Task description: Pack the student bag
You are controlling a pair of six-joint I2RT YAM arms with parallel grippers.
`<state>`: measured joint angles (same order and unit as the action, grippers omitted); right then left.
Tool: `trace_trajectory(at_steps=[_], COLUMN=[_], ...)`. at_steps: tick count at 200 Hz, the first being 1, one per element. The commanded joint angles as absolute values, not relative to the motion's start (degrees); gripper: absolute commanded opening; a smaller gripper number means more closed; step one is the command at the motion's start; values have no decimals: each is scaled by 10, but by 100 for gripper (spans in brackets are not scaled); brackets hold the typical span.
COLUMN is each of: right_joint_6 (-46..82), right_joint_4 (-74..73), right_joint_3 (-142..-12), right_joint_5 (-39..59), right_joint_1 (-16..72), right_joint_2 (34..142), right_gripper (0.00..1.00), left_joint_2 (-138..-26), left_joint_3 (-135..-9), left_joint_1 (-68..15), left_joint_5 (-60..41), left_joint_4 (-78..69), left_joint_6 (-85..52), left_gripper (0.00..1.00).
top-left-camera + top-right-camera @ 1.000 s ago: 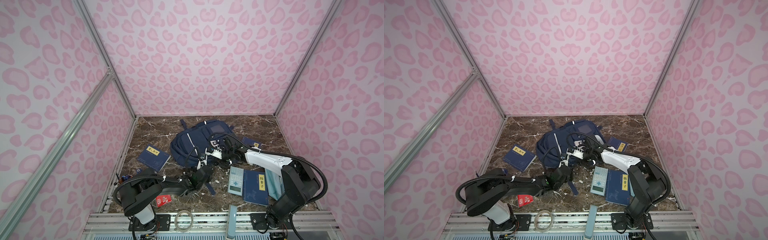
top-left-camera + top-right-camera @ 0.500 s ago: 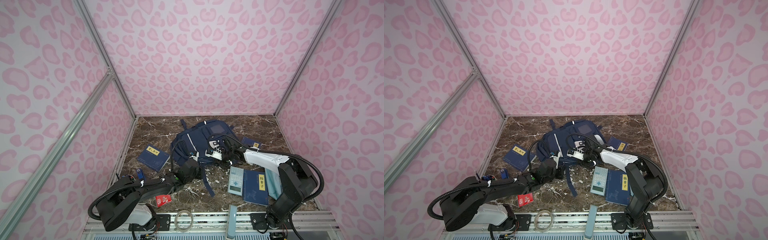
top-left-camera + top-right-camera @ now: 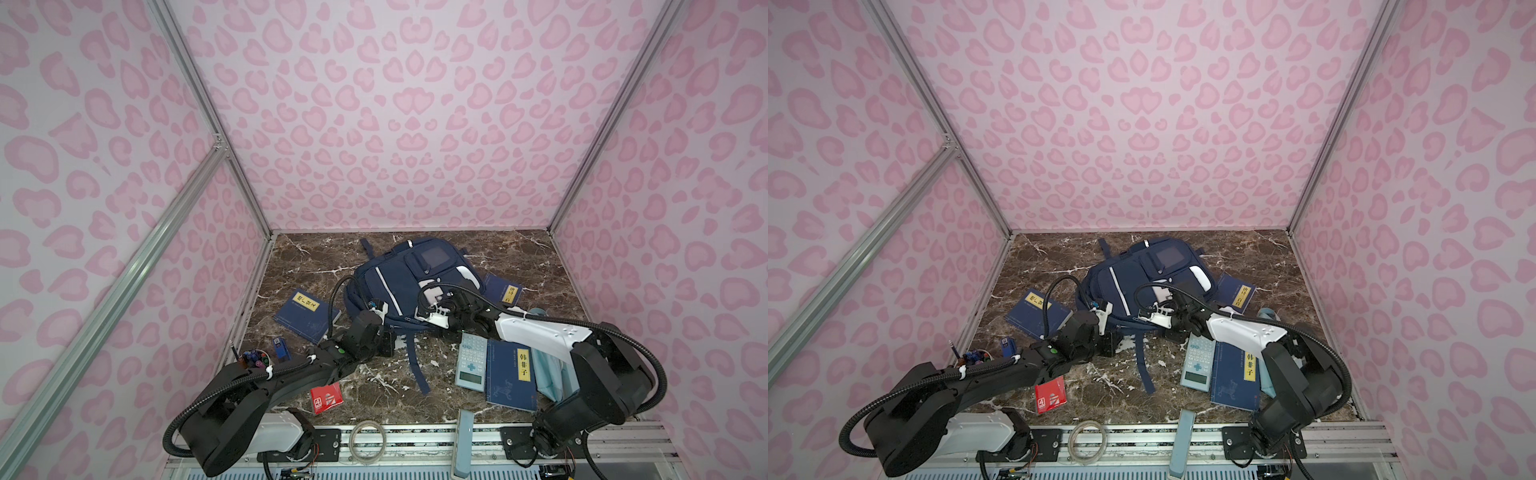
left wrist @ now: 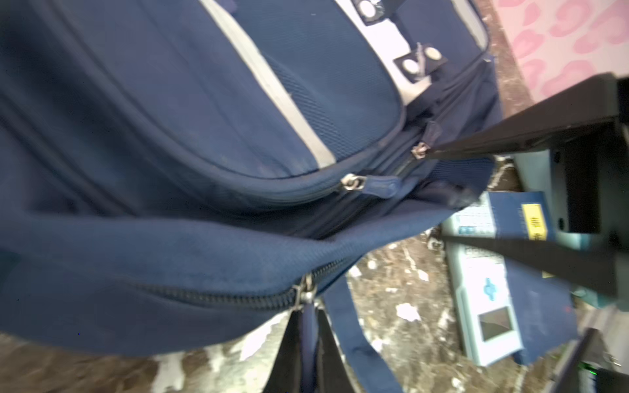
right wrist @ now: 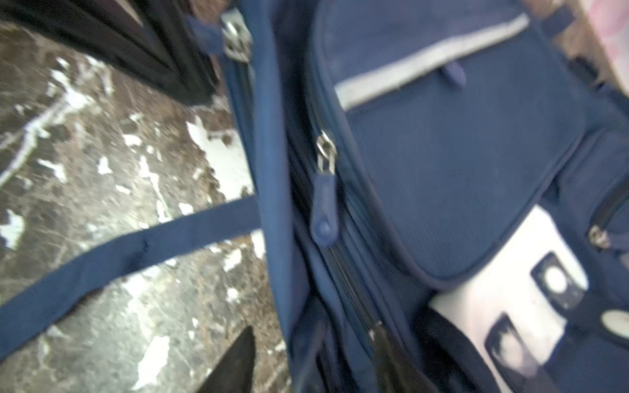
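I am at the step of opening the student bag (image 3: 399, 286). It lies flat on the brown marble surface (image 3: 374, 386), near the middle and a bit toward the back wall, with its front pockets facing up. The books and the calculator (image 3: 471, 360) lie out on the surface beside it, so I judge that nothing is packed yet. My left gripper (image 4: 308, 320) has its jaws pinched tight on the blue zip pull (image 4: 308, 328) at the near edge of the bag. The zip teeth on one side of that pull look closed, and I see no way in yet. My right gripper (image 5: 313, 328) has its jaws wide apart and holds nothing. It sits right at the same edge of the bag, and one fingertip (image 4: 452, 149) is just beside the slider of another zip. For the next move, I think the left arm must draw the pull along the zip line, slow and steady. The soft bag may slide along with it, so the right jaws should pinch the cloth close by and hold it in place.
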<state>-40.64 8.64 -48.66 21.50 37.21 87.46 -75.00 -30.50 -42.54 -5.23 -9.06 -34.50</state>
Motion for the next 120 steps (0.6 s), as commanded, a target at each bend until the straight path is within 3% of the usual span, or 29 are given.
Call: trace_trajectory(at_steps=[1,21,32,40,46,53,120], right_joint_6=[-353,-351,-367,-369,-374,-378,-465], right_joint_4=[-49,-155,-155,-120,-86,-51,28], right_joint_3=[-442,-405,-418,-446,-467,-487,-450], right_joint_5=[229,188,145,120,126,130,153], right_joint_1=[395,423,440,446,444,441,393], right_joint_2=[844,864,891,913,930,942,895], right_gripper=[63,62,55,41,18,0,0], left_joint_2=[-749,-749,-748,-745,-742,-742,-718], left_joint_3=[-321,-338,-342,-340,-337,-338,-330], left_joint_1=[-428,-428,-428,-427,-427,-424,-277], left_joint_5=[-117,-131,-147,-151,-152,-149,-117], left_joint_4=[-135,-125,-121,-122,-123,-116,-34], left_joint_6=[-366,-359,-359,-359,-360,-358,-305], left_gripper=[4,4,4,4,4,4,4])
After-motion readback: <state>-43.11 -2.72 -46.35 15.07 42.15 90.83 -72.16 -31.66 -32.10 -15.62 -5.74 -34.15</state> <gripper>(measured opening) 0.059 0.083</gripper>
